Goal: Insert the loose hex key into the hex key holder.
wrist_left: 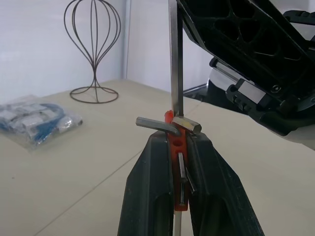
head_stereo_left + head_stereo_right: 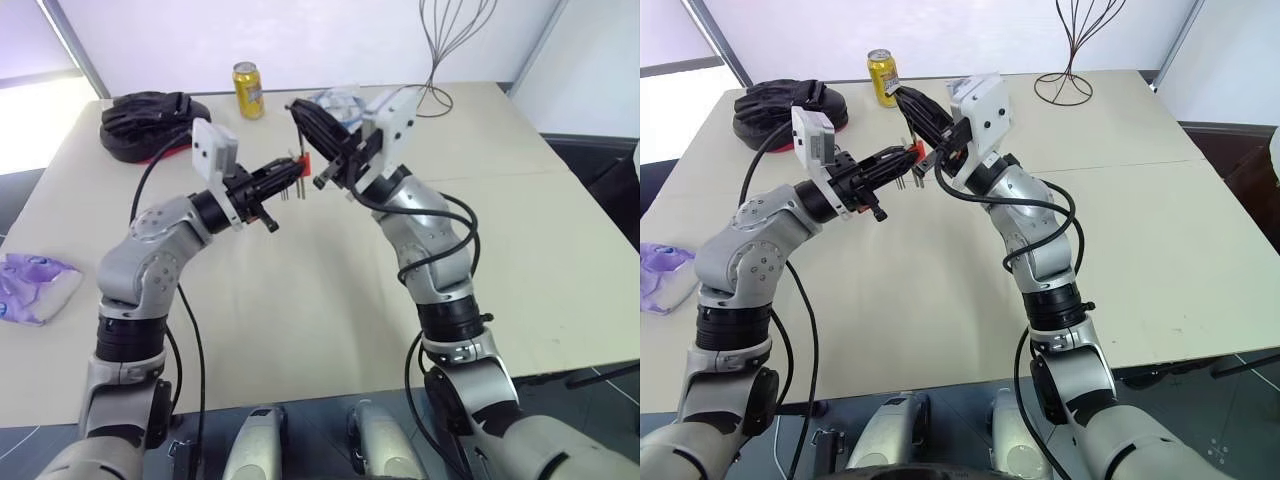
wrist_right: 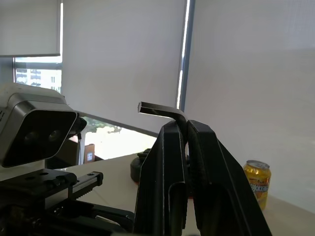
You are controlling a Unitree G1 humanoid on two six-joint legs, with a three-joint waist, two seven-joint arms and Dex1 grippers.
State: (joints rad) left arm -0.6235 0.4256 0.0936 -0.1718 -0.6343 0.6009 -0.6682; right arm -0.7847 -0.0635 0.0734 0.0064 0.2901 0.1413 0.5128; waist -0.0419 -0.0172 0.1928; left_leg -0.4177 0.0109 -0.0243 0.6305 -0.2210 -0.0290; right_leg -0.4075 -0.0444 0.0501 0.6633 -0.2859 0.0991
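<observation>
Meeting above table (image 2: 300, 300), both arms raised

hex key holder (image 1: 177, 147) mostly hidden by pincer

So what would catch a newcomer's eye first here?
The two grippers meeting in mid-air above the table: the left gripper is shut on the red holder, and the right gripper is shut on the hex key. Behind them stand a yellow can and a wire stand at the table's far edge.
</observation>
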